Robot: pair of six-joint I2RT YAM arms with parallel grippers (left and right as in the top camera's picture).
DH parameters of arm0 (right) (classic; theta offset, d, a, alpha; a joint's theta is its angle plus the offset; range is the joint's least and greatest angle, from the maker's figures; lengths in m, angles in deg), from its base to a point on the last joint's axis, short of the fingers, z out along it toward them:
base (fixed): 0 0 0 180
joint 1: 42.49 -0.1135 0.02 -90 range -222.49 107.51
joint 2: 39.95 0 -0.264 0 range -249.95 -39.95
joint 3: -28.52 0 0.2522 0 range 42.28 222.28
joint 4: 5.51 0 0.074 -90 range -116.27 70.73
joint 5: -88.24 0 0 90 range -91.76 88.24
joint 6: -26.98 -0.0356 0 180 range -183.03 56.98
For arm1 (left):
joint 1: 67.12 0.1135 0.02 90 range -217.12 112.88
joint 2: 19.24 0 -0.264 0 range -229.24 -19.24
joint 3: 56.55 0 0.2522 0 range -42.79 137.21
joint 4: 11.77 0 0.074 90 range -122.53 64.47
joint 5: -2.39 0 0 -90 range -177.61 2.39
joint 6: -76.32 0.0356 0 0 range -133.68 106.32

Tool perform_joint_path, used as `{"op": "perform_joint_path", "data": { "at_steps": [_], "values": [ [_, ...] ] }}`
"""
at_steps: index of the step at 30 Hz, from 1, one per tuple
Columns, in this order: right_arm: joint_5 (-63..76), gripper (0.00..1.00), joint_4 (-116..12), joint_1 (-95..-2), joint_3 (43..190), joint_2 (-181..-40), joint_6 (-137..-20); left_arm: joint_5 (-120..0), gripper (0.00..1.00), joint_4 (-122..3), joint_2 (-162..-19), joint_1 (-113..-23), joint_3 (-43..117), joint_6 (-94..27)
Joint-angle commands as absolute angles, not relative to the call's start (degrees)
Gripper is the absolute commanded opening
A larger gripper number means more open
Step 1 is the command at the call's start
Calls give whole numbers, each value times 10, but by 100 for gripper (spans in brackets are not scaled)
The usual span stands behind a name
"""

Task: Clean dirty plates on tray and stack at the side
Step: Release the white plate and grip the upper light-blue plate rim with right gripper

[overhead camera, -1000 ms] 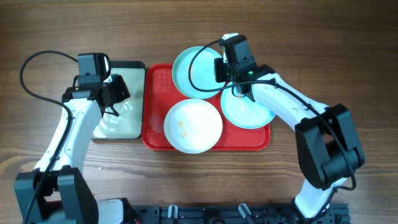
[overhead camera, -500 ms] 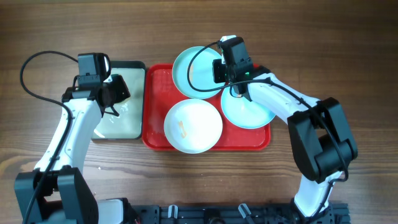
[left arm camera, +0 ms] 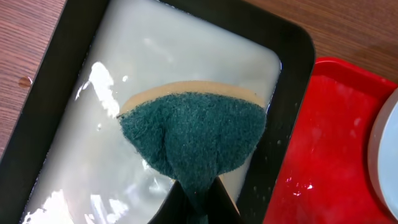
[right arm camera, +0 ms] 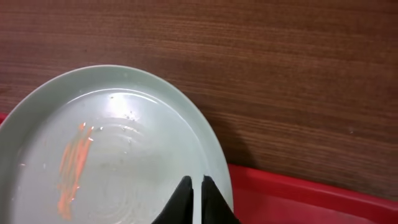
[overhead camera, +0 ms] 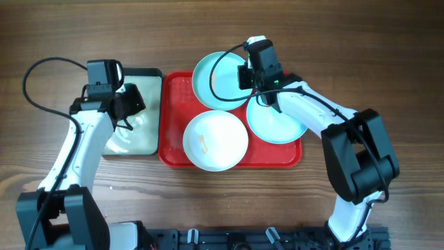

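Note:
Three plates lie on the red tray (overhead camera: 170, 118). A turquoise plate (overhead camera: 218, 80) sits at the back, overhanging the rim, and has an orange smear (right arm camera: 71, 168) on it. My right gripper (overhead camera: 248, 82) (right arm camera: 199, 193) is shut above this plate's right side. A second turquoise plate (overhead camera: 277, 125) lies at the right. The white plate (overhead camera: 215, 141) at the front carries an orange smear as well. My left gripper (overhead camera: 129, 119) (left arm camera: 198, 208) is shut on a green sponge (left arm camera: 193, 134) above the black-rimmed tray.
The black-rimmed tray (left arm camera: 292, 74) with a pale, wet inside stands against the red tray's left side. Bare wooden table (overhead camera: 361, 55) surrounds both trays. The red tray's rim (right arm camera: 298, 199) runs just right of my right fingers.
My right gripper's jaws have closed above the back turquoise plate, after a slight shift left. The left arm and sponge have not moved.

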State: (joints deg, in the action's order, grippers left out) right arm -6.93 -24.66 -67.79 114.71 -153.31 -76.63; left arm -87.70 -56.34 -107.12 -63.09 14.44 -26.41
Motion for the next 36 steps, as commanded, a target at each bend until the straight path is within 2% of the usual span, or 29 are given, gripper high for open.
{"op": "perform_joint_path", "data": {
  "at_steps": [1,6,7,9,11,26,32,36],
  "values": [
    [-104,6,-239,-672,1148,-1532,-766,-870,4,-559,-1066,-629,136,-259],
    [-103,13,-244,-663,1148,-1532,-767,-870,4,-555,-1066,-629,136,-259],
    [-102,16,-244,-663,1148,-1532,-768,-870,4,-554,-1066,-629,136,-256],
    [-81,30,-245,-663,1148,-1532,-766,-870,4,-555,-1066,-629,136,-244],
    [-68,34,-249,-663,1148,-1532,-766,-870,4,-555,-1066,-629,136,-243],
    [13,33,-265,-634,1148,-1544,-779,-870,4,-553,-1066,-629,136,-229],
    [13,20,-283,-635,1148,-1559,-780,-870,4,-558,-1066,-629,136,-229],
    [13,19,-308,-635,1148,-1559,-782,-870,4,-558,-1066,-629,136,-229]
  ]
}}
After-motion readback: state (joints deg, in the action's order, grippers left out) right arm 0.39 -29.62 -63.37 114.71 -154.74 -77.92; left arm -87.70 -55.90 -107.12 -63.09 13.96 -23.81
